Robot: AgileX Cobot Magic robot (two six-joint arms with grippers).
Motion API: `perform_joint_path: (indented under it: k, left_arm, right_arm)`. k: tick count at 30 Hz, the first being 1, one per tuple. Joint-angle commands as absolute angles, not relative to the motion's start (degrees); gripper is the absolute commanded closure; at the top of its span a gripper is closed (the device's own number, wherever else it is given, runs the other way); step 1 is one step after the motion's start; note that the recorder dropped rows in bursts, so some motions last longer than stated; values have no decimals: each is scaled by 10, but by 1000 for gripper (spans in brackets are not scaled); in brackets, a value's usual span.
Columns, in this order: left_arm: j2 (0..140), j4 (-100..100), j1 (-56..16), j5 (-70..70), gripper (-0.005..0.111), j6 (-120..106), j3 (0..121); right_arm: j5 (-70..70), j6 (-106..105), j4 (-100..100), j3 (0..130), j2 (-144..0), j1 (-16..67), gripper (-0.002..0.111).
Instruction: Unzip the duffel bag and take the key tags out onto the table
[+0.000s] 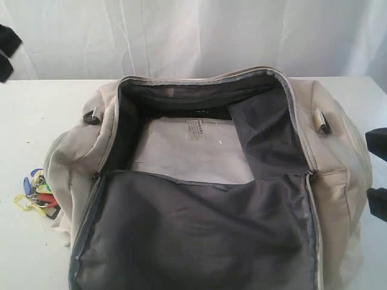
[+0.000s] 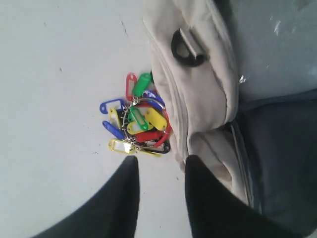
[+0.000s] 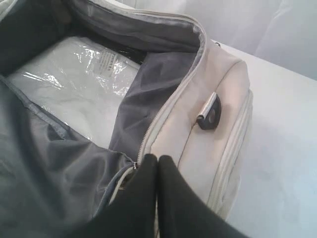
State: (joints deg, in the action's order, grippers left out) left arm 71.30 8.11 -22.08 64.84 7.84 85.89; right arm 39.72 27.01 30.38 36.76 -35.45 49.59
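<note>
Count: one table (image 1: 36,121), one duffel bag (image 1: 338,157), one clear plastic packet (image 1: 181,151), one bunch of key tags (image 1: 37,194) and two grippers.

The bag fills the middle of the exterior view, and the lower edge of the frame cuts it off. As far as we can see, its long axis runs left to right, with a dark strap ring at each end. The mouth faces up, fully unzipped. The dark grey flap (image 1: 193,235) is folded toward the bottom of the frame.

The bag holds only the packet, which lies flat on its floor.

The key tags lie on the table at lower left, outside the bag and against its left end. We see blue, yellow, red and green tags. They overlap, so we cannot count them.

The left gripper (image 2: 162,159) has its jaws apart with nothing between them, well above the table. The right gripper (image 3: 157,158) has its jaws pressed together in the air off the bag's right end.
</note>
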Motion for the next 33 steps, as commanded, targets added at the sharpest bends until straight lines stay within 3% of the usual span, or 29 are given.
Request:
perform_joint_path:
  k: [1,6,14,33]
  left_arm:
    - [614,73,-224,700,84,77,863]
    - [491,74,-224,700,107,77,839]
    - [378,92,-224,644,107,75,759]
    - [373,90,-224,676,107,76,745]
  right_arm:
    - [392,271,305,366,-348,498,108]
    - [393,271,305,366,-348,498,108]
    - [402,274,290,366,-348,498,108]
    - [406,274,284,366,-348,498,108]
